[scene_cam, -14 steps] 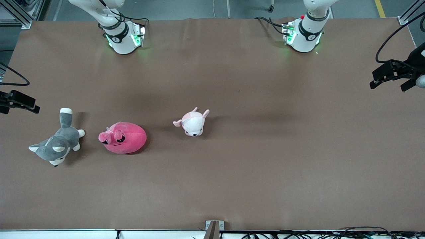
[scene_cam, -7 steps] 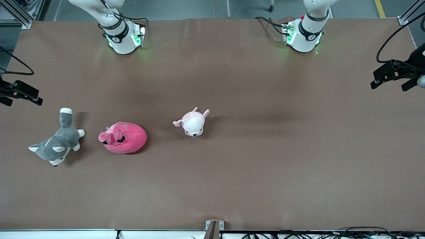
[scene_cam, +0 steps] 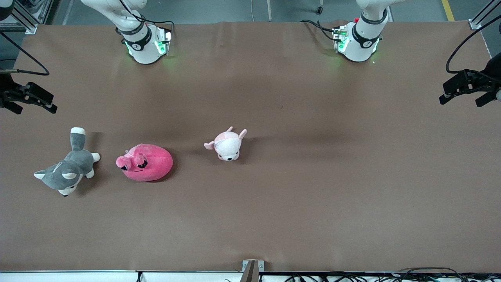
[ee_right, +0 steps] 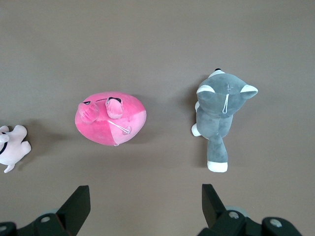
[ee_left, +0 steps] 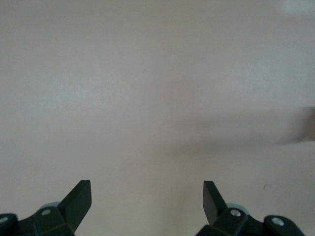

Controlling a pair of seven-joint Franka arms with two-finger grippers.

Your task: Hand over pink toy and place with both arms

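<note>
The pink toy (scene_cam: 145,162), a round hot-pink plush with dark eyes, lies on the brown table (scene_cam: 297,188) toward the right arm's end. It also shows in the right wrist view (ee_right: 110,125). My right gripper (scene_cam: 35,106) hangs open and empty in the air at the table's edge at the right arm's end, apart from the toy. In its wrist view the right gripper (ee_right: 145,196) has its jaws wide apart. My left gripper (scene_cam: 460,98) hangs open and empty over the table's edge at the left arm's end. In its wrist view the left gripper (ee_left: 146,194) shows only bare table.
A grey-and-white husky plush (scene_cam: 66,168) lies beside the pink toy, closer to the right arm's end, and shows in the right wrist view (ee_right: 219,113). A small pale pink-and-white plush (scene_cam: 227,145) lies nearer mid-table and shows in the right wrist view (ee_right: 12,147).
My right gripper has moved toward the robots' bases and slightly in over the table edge. My left gripper has shifted slightly. The toys have not moved.
</note>
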